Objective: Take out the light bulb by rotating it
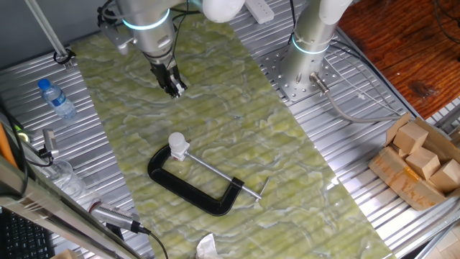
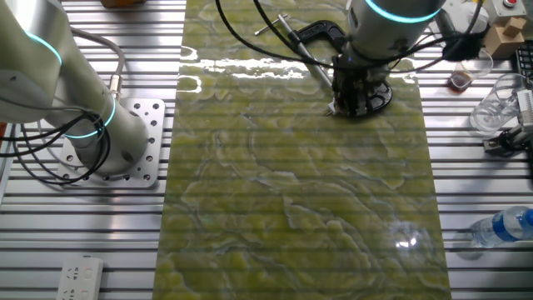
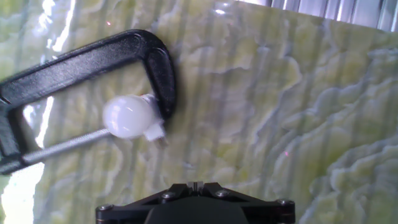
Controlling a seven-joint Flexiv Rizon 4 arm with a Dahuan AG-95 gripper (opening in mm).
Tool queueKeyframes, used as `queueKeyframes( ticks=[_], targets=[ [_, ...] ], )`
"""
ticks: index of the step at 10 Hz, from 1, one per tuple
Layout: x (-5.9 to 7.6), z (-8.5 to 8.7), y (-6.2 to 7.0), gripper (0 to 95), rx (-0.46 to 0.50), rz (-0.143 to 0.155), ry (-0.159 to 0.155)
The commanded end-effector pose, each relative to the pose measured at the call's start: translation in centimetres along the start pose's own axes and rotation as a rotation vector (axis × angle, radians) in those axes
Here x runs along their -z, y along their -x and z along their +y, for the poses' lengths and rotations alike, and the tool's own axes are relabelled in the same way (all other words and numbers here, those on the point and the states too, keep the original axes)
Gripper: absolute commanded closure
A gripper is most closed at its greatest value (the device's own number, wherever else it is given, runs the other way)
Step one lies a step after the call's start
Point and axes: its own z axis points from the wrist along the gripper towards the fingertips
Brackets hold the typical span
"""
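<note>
Light bulb (image 3: pixel 129 116): light, smooth, fragile glass; take its round globe gently. My jaws hold nothing; they are fully closed.

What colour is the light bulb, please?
Frosted white. The light bulb shows best in the hand view, beside the black C-clamp.

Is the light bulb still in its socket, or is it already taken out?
Still in. The light bulb sits on the white socket fitting, held in the black C-clamp. The claw is apart from it.
</note>
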Motion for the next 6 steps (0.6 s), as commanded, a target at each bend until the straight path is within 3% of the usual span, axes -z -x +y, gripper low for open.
queueKeyframes(
  ticks=[1, 6],
  targets=[
    [-0.1, 1.7, 0.8, 95.0, 0.013, -0.002, -0.005],
    [-0.3, 4.1, 3.4, 95.0, 0.053, 0.013, -0.016]
  ],
)
